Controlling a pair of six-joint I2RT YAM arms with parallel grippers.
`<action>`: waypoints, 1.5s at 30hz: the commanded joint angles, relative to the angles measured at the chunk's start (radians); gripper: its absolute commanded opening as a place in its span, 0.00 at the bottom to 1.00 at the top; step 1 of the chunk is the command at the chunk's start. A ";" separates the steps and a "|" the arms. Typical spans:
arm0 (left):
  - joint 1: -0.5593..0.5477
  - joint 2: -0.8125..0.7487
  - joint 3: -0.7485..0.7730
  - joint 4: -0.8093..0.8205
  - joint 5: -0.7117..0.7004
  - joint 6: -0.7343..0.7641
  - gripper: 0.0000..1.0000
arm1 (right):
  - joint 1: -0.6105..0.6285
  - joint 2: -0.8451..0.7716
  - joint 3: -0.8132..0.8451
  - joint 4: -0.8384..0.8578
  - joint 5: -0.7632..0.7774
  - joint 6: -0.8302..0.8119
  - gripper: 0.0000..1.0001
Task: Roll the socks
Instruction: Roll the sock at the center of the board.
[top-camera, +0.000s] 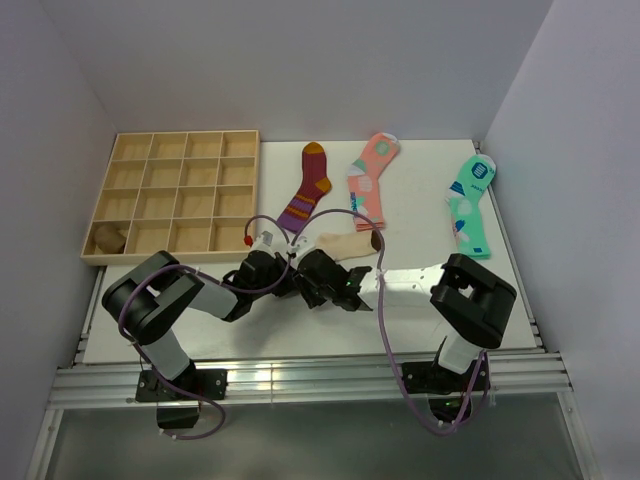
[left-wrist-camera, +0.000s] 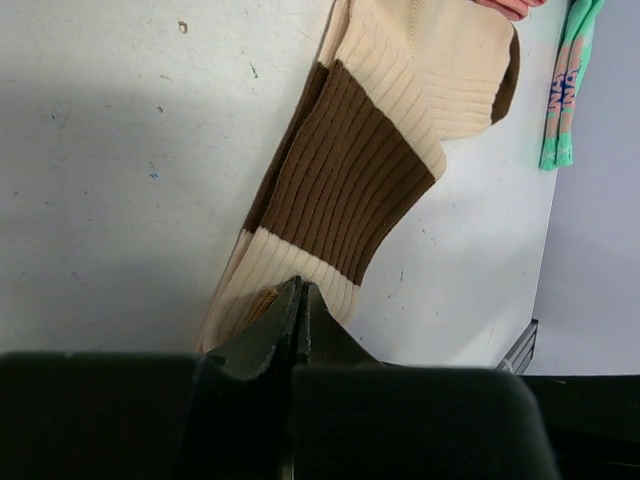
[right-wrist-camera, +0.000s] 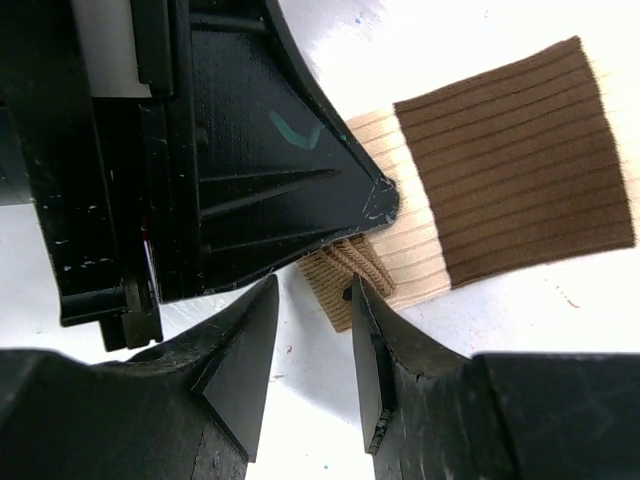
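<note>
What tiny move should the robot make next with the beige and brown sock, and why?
Probably the right gripper should ease forward onto the cuff edge. Its jaws stand open with the cuff just ahead of them. The left gripper is shut on that end, and the beige sock lies flat, not yet rolled.

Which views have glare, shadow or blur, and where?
Top external: even light, glare on the front rail. Left wrist: sock sharp, shadow greys the table at left. Right wrist: table washed out white beside the sharp sock ribs.
</note>
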 joint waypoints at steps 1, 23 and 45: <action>-0.001 0.009 0.012 -0.073 0.001 0.054 0.04 | 0.030 -0.003 0.036 -0.061 0.071 -0.024 0.43; -0.001 0.005 0.018 -0.088 0.010 0.061 0.04 | 0.054 0.108 0.075 -0.077 0.063 -0.046 0.43; 0.022 -0.273 0.040 -0.398 -0.154 0.012 0.22 | 0.021 0.146 0.104 -0.209 -0.136 0.129 0.00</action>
